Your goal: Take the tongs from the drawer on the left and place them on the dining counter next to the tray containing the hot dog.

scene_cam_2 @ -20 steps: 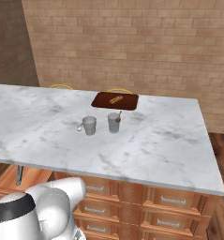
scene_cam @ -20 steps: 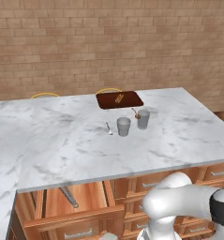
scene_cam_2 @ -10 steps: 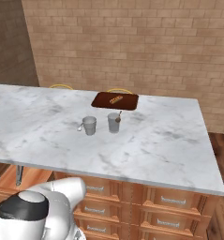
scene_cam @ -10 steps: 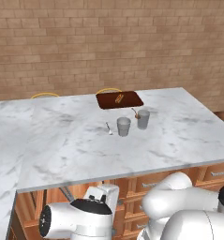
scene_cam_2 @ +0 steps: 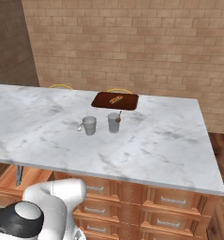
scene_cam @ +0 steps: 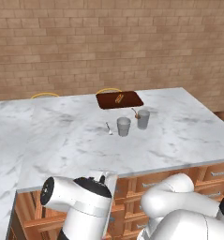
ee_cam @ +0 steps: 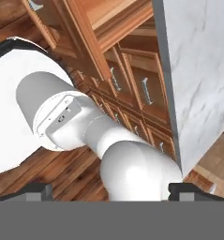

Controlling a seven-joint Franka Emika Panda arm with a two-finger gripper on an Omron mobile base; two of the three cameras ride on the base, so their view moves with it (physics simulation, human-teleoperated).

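The dining counter (scene_cam: 76, 140) is a white marble slab. At its far side lies the dark-brown tray (scene_cam: 119, 100) (scene_cam_2: 115, 100) with the small hot dog (scene_cam: 118, 98) (scene_cam_2: 115, 99) on it. Below the slab's left end the drawer (scene_cam_2: 36, 176) stands pulled out, and a thin silver piece that looks like the tongs (scene_cam_2: 18, 175) lies inside. My arm's wrist (scene_cam: 78, 199) hangs in front of that drawer. In the hand view my gripper (ee_cam: 113, 191) is open, its fingertips (ee_cam: 33, 191) wide apart with nothing between them, facing my own arm and the cabinet fronts.
Two grey cups (scene_cam: 123, 126) (scene_cam: 143, 119) stand mid-counter in front of the tray, with a small spoon (scene_cam: 108, 128) beside the left one. Rows of drawer fronts with silver handles (scene_cam_2: 174, 200) run under the slab. A brick wall (scene_cam: 108, 42) stands behind.
The arm has swung left and up across the open drawer, hiding it in the left base view. Counter, tray and cups have not moved.
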